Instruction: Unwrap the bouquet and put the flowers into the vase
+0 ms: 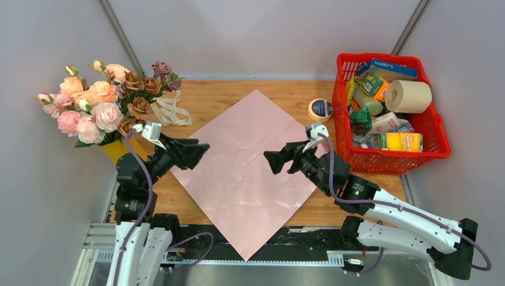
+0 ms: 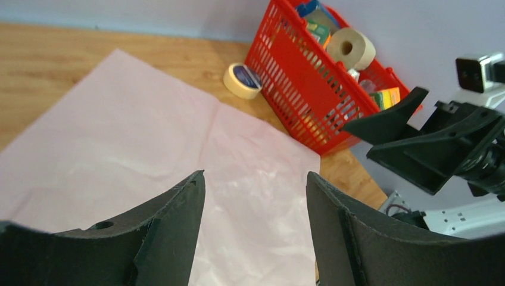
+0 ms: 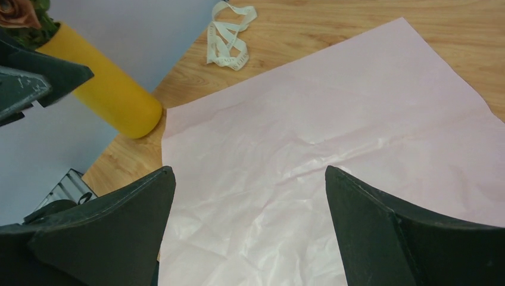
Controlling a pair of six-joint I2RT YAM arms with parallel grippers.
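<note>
The flowers [image 1: 101,104], pink, peach and brown roses with green leaves, stand upright in the yellow vase [image 1: 116,150] at the table's left edge. The vase [image 3: 110,98] also shows in the right wrist view. The bouquet's wrapping paper [image 1: 244,167] lies spread flat, pink side up, across the middle of the table. Its cream ribbon [image 1: 170,113] lies loose behind the paper's left corner. My left gripper [image 1: 201,154] hangs open over the paper's left part [image 2: 255,174], holding nothing. Facing it, my right gripper [image 1: 271,162] is open and empty over the paper's right part [image 3: 249,168].
A red basket [image 1: 438,149] at the back right holds a paper roll [image 1: 408,95], boxes and packets. A roll of tape [image 1: 320,109] lies just left of it. Grey walls close in the table on both sides and behind.
</note>
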